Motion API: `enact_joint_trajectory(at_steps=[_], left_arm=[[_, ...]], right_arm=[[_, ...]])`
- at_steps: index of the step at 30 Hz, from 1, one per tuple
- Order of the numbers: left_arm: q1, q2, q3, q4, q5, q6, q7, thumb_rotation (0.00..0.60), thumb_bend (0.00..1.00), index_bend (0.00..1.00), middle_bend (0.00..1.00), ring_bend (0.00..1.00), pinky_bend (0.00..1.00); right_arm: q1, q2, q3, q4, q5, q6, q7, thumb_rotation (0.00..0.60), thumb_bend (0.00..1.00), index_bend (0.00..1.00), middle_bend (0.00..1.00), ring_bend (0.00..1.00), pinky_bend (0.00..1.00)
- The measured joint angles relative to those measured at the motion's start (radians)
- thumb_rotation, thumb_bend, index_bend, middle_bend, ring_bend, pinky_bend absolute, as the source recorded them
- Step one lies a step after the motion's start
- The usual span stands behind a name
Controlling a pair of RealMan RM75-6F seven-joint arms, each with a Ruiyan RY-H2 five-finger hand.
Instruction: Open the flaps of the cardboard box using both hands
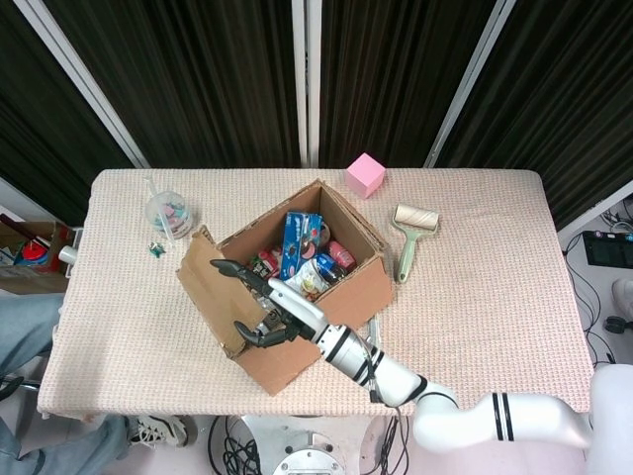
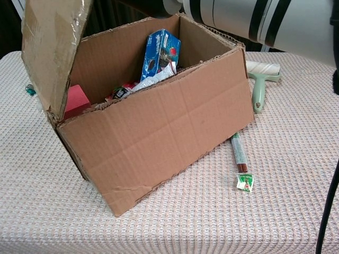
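The cardboard box point(image 1: 364, 283) point(image 2: 159, 132) stands skewed in the middle of the table, its top open. Its left flap point(image 1: 201, 279) point(image 2: 50, 47) stands almost upright. My right hand point(image 1: 265, 306) reaches over the box's near left corner, fingers spread, and touches the inner face of that flap; nothing is held in it. In the chest view only the right forearm point(image 2: 254, 21) shows at the top. A blue snack pack point(image 1: 297, 237) point(image 2: 161, 53) and other packets lie inside. My left hand is not visible in either view.
A pink cube point(image 1: 365, 175) sits behind the box. A lint roller point(image 1: 410, 236) point(image 2: 259, 79) lies to its right. A lidded plastic cup point(image 1: 169, 213) stands at the left. A marker point(image 2: 239, 153) and a small green sachet point(image 2: 244, 181) lie near the box's front right.
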Motion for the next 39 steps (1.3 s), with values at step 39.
enact_joint_trajectory(at_steps=[39], left_arm=[[0.025, -0.028, -0.016, 0.064, -0.011, 0.011, -0.062, 0.600, 0.09, 0.07, 0.04, 0.05, 0.20]], right_arm=[[0.162, -0.052, -0.094, 0.069, -0.077, 0.169, -0.559, 0.600, 0.37, 0.00, 0.00, 0.00, 0.00]])
